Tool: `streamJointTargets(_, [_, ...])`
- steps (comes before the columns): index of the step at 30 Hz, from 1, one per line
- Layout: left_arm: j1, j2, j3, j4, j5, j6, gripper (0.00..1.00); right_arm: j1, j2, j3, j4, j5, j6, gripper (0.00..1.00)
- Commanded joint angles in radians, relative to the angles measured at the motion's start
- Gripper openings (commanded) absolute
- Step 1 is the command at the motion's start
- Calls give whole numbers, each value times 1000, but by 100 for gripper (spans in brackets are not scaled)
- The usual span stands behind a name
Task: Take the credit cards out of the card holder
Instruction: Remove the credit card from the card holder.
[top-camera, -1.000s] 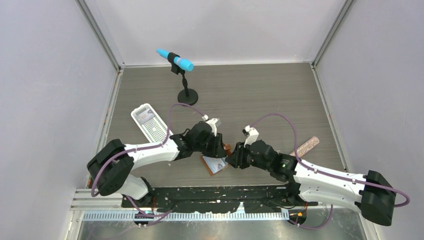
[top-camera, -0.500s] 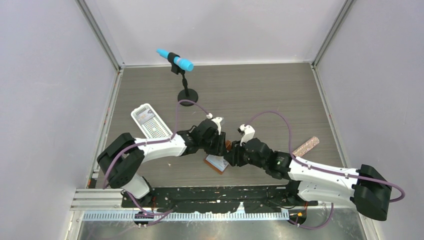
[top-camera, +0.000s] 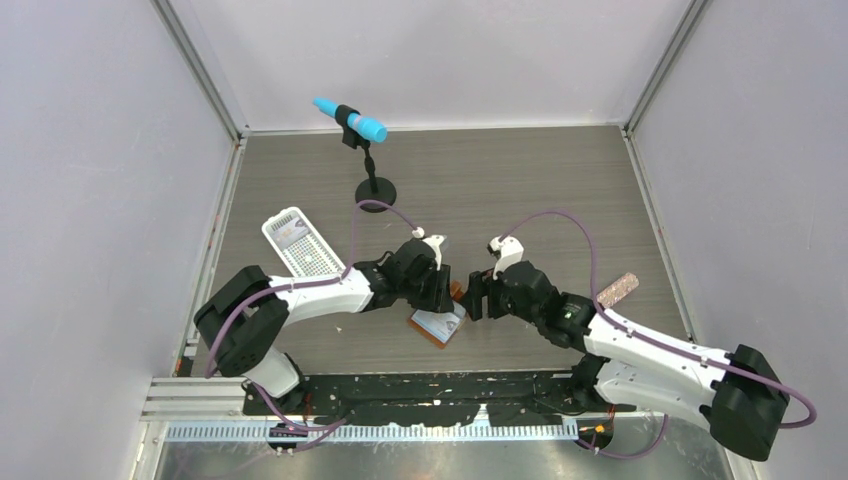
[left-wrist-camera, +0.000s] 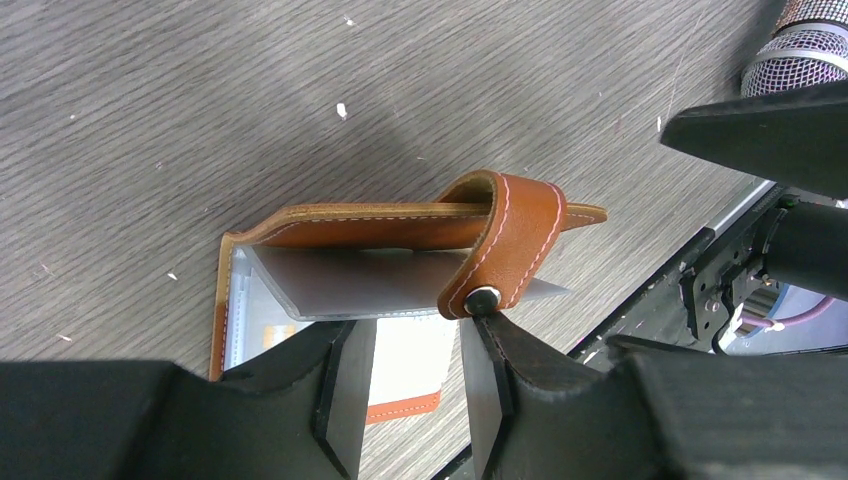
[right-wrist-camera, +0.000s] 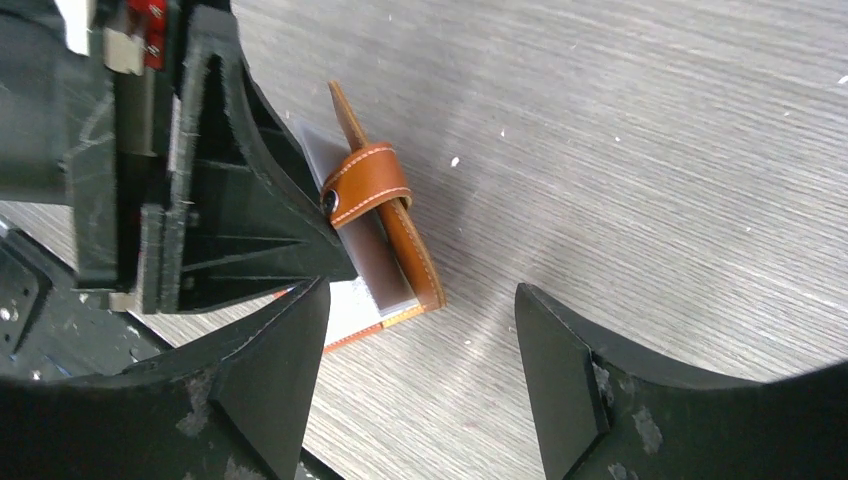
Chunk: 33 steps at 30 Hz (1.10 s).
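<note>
Occlusion first. At far left, the white tray (top-camera: 316, 262) has a small printed flat item at its far end that's too small for me to read. In the top view both wrists crowd the card holder (top-camera: 440, 328), so there I only get its flat half and one pale face. I can't tell how many credit cards (left-wrist-camera: 410, 350) are inside, since the left fingers cut off most of the one showing.

The left wrist view adds what the top view lacks. One leather half stands on edge with the snap tab looped over its top. A grey sheet lies against that half; pocket or card, can't say. Left gripper (left-wrist-camera: 412, 325): jaws part-way apart, nothing visibly clamped, one fingertip (left-wrist-camera: 488, 370) against the stud.

The holder sits near the table's front edge between the grippers, diagonal to the table edges. The raised half's long edge points at the right gripper (right-wrist-camera: 420, 295), and the flat half extends toward the left one.

Right jaws are spread wide, released, holding nothing. A pink glittery stick (top-camera: 615, 290) lies well apart at right.
</note>
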<state>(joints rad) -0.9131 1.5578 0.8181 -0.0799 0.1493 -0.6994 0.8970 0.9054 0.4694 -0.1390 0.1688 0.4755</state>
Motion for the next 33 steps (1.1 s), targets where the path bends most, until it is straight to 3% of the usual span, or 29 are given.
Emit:
streamJointTargets(1, [3, -14, -3, 11, -14, -2, 38, -37, 71, 48, 54, -139, -102, 75])
streamJointTargets(7, [5, -12, -10, 19, -12, -9, 38, -46, 182, 64, 118, -215, -143, 74])
streamJointTargets(9, [5, -14, -17, 20, -13, -9, 38, -46, 209, 69, 126, -203, -144, 68])
streamJointTargets(16, [5, -68, -70, -5, -57, -11, 38, -48, 245, 24, 167, -172, -67, 25])
streamJointTargets(21, [6, -155, -144, -12, -77, -45, 38, -49, 182, -81, 285, -221, 131, 9])
streamJointTargets(28, [9, -272, -180, -7, -91, -74, 39, 27, 114, -188, 393, -182, 465, 6])
streamJointTargets(33, [18, -228, -120, 16, -58, -66, 39, 124, 121, -193, 383, -76, 604, 7])
